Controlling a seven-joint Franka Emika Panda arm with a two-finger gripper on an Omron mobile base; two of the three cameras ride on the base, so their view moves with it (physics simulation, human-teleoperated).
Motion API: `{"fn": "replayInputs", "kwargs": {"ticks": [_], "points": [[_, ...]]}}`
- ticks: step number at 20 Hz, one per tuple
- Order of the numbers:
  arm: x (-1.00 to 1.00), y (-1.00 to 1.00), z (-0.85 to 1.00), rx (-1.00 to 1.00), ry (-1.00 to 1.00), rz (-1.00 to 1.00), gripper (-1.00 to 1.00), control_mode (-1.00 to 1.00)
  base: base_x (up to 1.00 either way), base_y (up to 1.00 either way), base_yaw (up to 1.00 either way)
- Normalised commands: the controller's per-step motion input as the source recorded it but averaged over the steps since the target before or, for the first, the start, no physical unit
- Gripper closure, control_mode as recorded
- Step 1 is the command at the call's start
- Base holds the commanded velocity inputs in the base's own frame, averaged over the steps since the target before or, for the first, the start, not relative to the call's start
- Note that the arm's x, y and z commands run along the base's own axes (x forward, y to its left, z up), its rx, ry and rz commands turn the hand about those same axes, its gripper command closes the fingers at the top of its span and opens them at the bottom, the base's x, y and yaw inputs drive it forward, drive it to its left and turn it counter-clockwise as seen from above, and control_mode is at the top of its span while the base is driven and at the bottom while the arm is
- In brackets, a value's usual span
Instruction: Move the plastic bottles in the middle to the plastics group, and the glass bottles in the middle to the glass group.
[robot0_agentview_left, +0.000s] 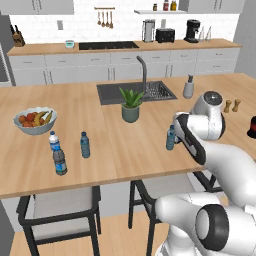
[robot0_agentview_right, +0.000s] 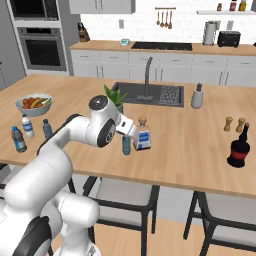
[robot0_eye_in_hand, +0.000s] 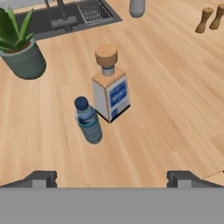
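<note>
Two middle items are waiting: a blue-capped water bottle (robot0_eye_in_hand: 89, 120) and a cork-stoppered glass bottle (robot0_eye_in_hand: 110, 87); three bottles (robot0_agentview_left: 59, 156) are grouping left while the gripper (robot0_eye_in_hand: 111, 178) is hovering, fingers spread, empty.

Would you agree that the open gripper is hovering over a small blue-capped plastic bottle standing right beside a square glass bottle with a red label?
Not quite: the label on the square glass bottle is blue, as the hand view shows. Otherwise yes: the open gripper hovers over the small blue-capped plastic bottle standing beside it.
</note>
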Motion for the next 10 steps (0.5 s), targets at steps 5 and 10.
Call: {"fn": "replayInputs", "kwargs": {"ticks": [5, 10], "points": [[0.00, 0.15, 0.00, 0.00, 0.00, 0.02, -1.00, -1.00, 0.00, 0.00, 0.00], [0.02, 0.27, 0.00, 0.00, 0.00, 0.04, -1.00, -1.00, 0.00, 0.00, 0.00]]}}
